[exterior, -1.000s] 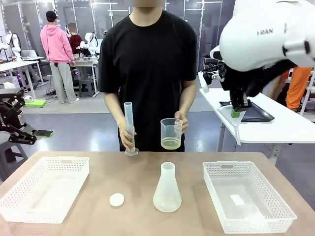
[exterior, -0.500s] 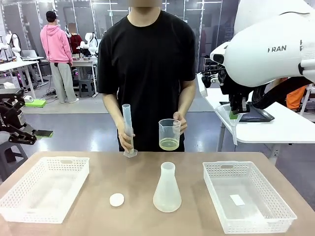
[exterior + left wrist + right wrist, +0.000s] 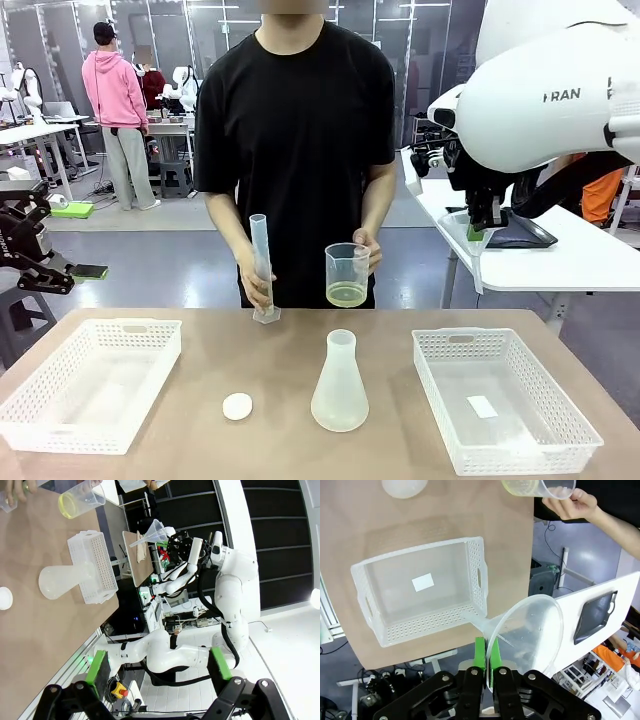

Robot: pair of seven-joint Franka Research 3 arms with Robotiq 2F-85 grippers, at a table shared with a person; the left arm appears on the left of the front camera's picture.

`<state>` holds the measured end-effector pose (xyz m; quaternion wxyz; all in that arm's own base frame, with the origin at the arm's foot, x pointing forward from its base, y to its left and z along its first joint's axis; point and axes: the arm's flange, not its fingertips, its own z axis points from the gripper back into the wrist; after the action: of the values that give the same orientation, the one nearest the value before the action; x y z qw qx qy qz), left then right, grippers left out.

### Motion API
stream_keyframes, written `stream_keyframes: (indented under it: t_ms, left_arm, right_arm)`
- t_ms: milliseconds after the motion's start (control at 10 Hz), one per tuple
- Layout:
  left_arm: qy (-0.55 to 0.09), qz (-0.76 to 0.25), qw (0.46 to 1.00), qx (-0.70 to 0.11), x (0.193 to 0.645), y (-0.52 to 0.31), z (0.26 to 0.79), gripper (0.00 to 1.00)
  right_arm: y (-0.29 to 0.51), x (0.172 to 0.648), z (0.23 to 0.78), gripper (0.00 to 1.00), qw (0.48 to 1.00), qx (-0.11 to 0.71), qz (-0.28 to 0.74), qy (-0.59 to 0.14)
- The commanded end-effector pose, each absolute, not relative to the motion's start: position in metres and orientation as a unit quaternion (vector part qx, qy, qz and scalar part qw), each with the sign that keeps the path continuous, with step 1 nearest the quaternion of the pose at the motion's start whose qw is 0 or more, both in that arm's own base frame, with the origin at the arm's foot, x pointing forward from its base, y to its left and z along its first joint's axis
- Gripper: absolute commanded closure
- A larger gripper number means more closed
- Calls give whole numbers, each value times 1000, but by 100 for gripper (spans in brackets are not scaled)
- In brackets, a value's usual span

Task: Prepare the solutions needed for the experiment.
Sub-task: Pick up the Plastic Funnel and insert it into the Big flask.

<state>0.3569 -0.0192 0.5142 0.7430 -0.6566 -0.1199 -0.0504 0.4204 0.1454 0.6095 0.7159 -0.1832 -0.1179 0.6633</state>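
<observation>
Pinches the rim of a clear funnel (image 3: 531,626) in the right claw (image 3: 486,653), green pads clenched flat on the thin wall. Hangs that claw high, off to the right, with the funnel's spout slanting down. Touches nothing else there.

Spreads the left claw (image 3: 157,666) to its full width, released, pads well apart, with nothing held or touched. Looks from well back along the table's side.

Finds the solutions (image 3: 347,293) as a shallow pale yellow-green layer at the bottom of a clear beaker (image 3: 347,266), lifted off the table in the person's hand (image 3: 370,247) at the far edge. Shows a tall graduated cylinder (image 3: 261,258) upright in the person's other hand (image 3: 254,284), near the beaker, foot at the table's far edge, contact with the wood unclear.

Sets a frosted conical flask (image 3: 339,385) upright at mid-table, in front of the beaker, with a small white round stopper (image 3: 237,406) near its left and a left basket (image 3: 90,388) farther left. Leaves open air between funnel and flask.
</observation>
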Motion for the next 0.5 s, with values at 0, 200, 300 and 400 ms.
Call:
stream_keyframes:
  t_ms: [0, 200, 300, 400]
  left_arm:
    - [-121, -55, 737, -663, 356, -20, 516, 0]
    - [-121, -55, 737, -663, 356, -20, 516, 0]
    - [-121, -55, 737, -663, 356, -20, 516, 0]
    - [-121, -55, 737, -663, 356, -20, 516, 0]
  right_arm:
    - [164, 420, 606, 96, 683, -181, 693, -143]
    - [201, 414, 604, 96, 623, -176, 739, -183]
    - [220, 409, 605, 96, 592, -169, 763, -197]
    - [235, 403, 606, 96, 564, -157, 782, -216]
